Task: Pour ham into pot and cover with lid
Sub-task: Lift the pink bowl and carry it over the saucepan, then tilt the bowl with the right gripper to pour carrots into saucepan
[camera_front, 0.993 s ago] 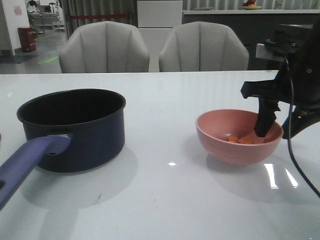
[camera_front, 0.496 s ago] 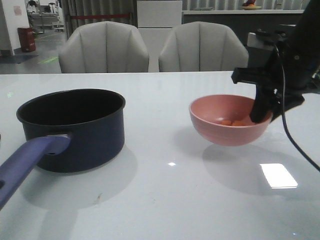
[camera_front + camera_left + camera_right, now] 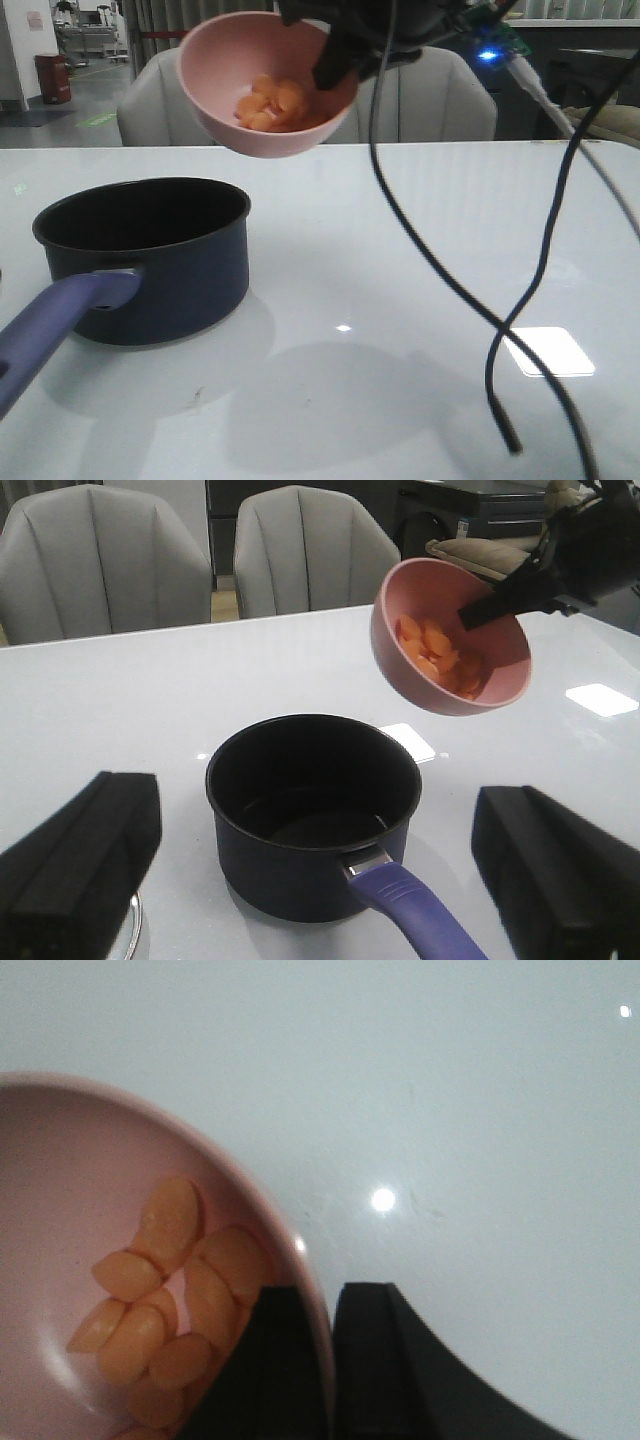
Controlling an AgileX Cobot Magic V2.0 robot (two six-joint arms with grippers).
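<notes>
The right gripper (image 3: 330, 1360), clamped on a tilted pink bowl's (image 3: 225, 95) rim, holds orange-tan ham chunks (image 3: 270, 103) above the dark navy saucepan (image 3: 150, 255); they could spill beside it.

The pot (image 3: 145, 255) handle runs off the front view's lower-left corner, far from the right gripper (image 3: 335, 60), most of which the top edge cuts off. That gripper's inner finger (image 3: 270, 1360) hides part of the ham (image 3: 170, 1300), but the bowl (image 3: 60, 1210) is not cropped there.
</notes>
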